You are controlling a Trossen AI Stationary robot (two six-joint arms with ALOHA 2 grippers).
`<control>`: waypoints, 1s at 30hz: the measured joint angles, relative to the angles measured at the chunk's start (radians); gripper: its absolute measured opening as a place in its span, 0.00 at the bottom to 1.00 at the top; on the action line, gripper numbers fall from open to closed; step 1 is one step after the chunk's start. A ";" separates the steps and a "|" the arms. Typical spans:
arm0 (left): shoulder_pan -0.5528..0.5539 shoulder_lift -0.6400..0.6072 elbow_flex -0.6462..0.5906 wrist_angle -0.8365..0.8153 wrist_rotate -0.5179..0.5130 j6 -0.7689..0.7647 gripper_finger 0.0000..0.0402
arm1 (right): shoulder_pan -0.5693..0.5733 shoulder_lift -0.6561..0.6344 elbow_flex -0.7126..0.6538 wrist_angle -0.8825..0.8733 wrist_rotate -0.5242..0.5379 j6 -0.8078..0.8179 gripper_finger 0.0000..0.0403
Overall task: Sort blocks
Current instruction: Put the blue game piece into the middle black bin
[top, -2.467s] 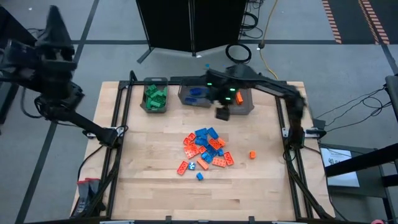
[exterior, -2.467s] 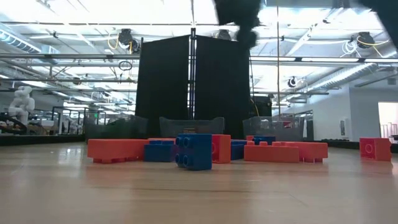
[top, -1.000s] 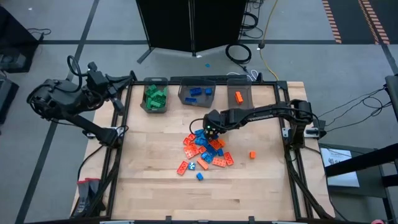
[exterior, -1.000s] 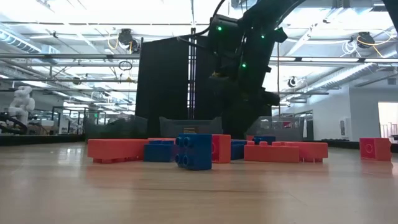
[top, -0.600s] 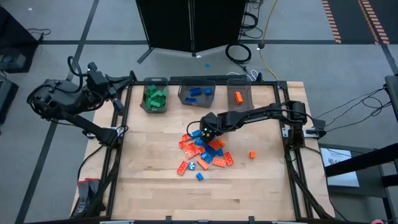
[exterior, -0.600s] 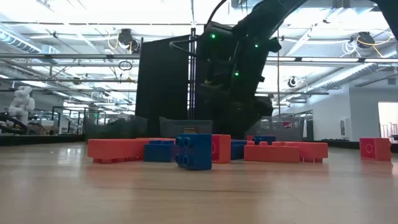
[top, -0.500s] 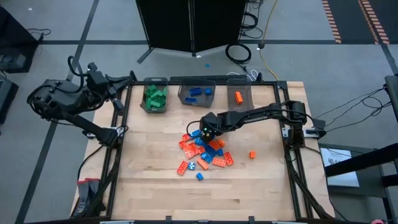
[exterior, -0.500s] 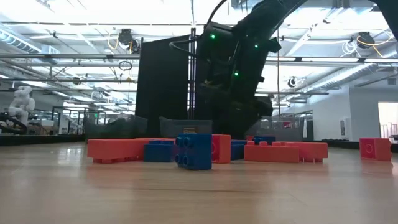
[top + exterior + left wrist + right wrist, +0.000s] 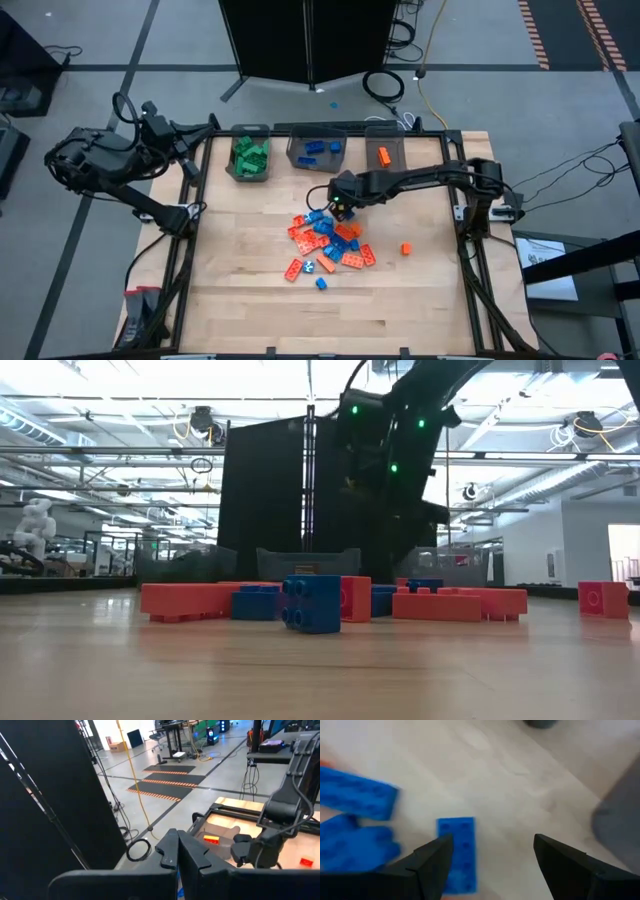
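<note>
The right gripper (image 9: 340, 207) hangs over the far edge of the pile of blocks (image 9: 328, 241) at mid-surface (image 9: 230, 270). Directly beneath it lies one flat block (image 9: 457, 851) — others lie just beside that, toward the pile. Beyond the gripper, along the far edge, stand three bins (image 9: 317, 152) in a row. One stray block (image 9: 406, 248) sits apart to the gripper's right. The left gripper (image 9: 150, 112) waits well off to the left — outside the surface.

The right arm reaches from the table's right edge toward its middle, the right gripper (image 9: 342, 203) pointing down with fingers (image 9: 432, 862) spread apart and empty. The left arm is folded beyond the left edge, its left gripper (image 9: 178, 851) closed.
</note>
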 joint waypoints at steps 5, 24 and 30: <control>0.000 0.000 0.000 -0.010 0.000 0.000 0.00 | -0.001 -0.016 0.001 0.023 -0.067 -0.012 0.67; 0.000 0.000 0.000 -0.014 0.000 0.000 0.00 | 0.031 0.124 0.004 0.082 -0.166 -0.036 0.66; 0.000 0.000 0.000 -0.015 0.000 0.000 0.00 | 0.042 0.124 0.005 0.073 -0.165 -0.038 0.34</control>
